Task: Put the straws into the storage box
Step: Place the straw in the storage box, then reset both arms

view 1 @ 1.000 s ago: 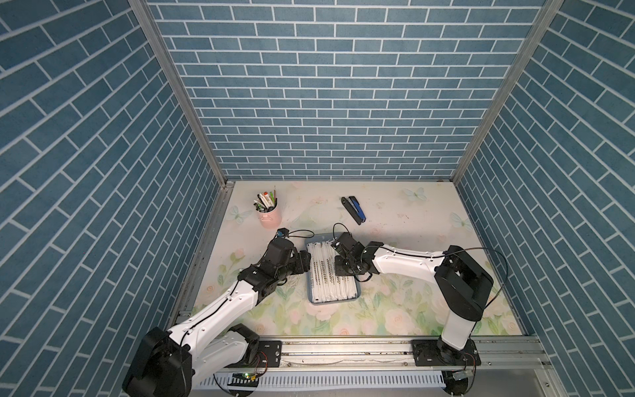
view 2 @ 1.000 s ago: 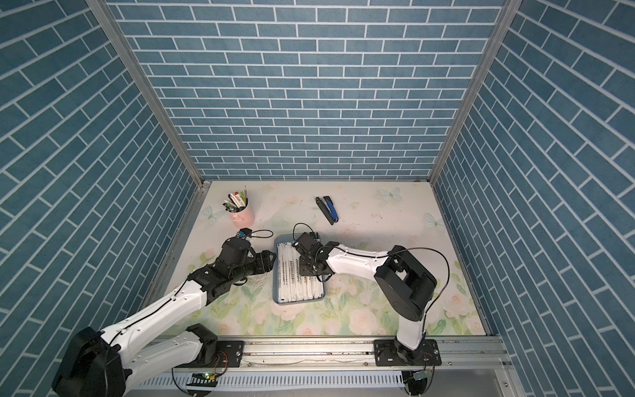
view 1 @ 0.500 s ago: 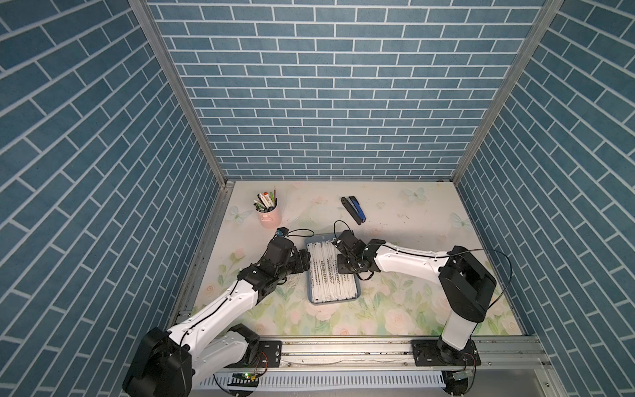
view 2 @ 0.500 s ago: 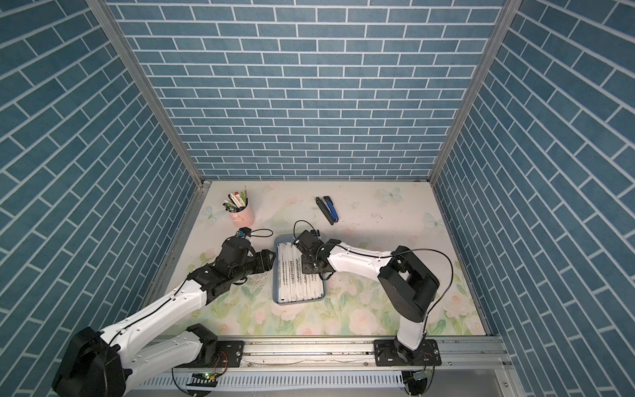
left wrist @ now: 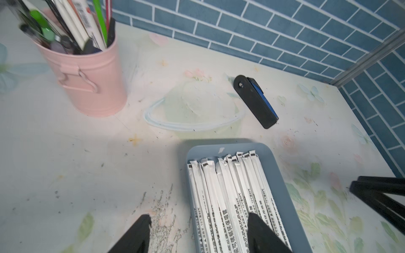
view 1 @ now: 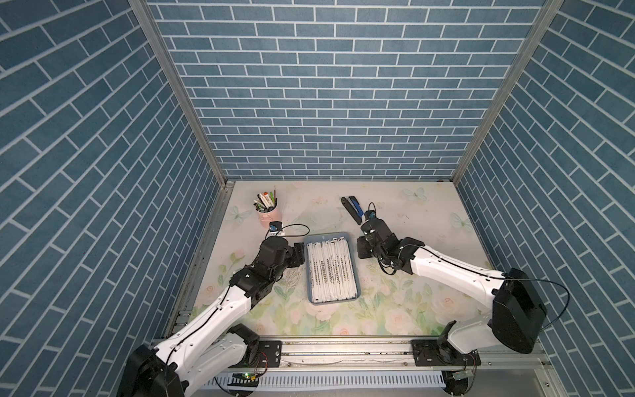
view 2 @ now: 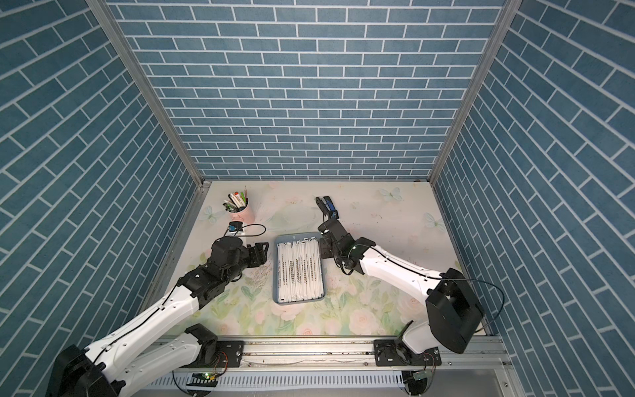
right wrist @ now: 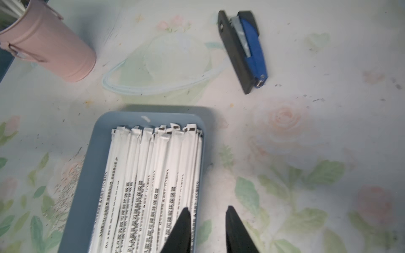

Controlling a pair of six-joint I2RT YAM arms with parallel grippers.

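Note:
The storage box is a shallow blue-grey tray in the middle of the table. Several white paper-wrapped straws lie side by side in it and fill it. My left gripper hovers at the box's left wall, partly open and empty, above the straws. My right gripper hangs at the box's right side, slightly open with nothing in it. One of its fingertips is over the straws, the other over the table beside the box.
A pink cup full of pens stands at the back left. A dark blue-and-black stapler lies at the back, behind my right gripper. Blue brick walls enclose the table.
My right gripper has opened and moved right, from over the box's right half to its right side. The left arm has risen a little.

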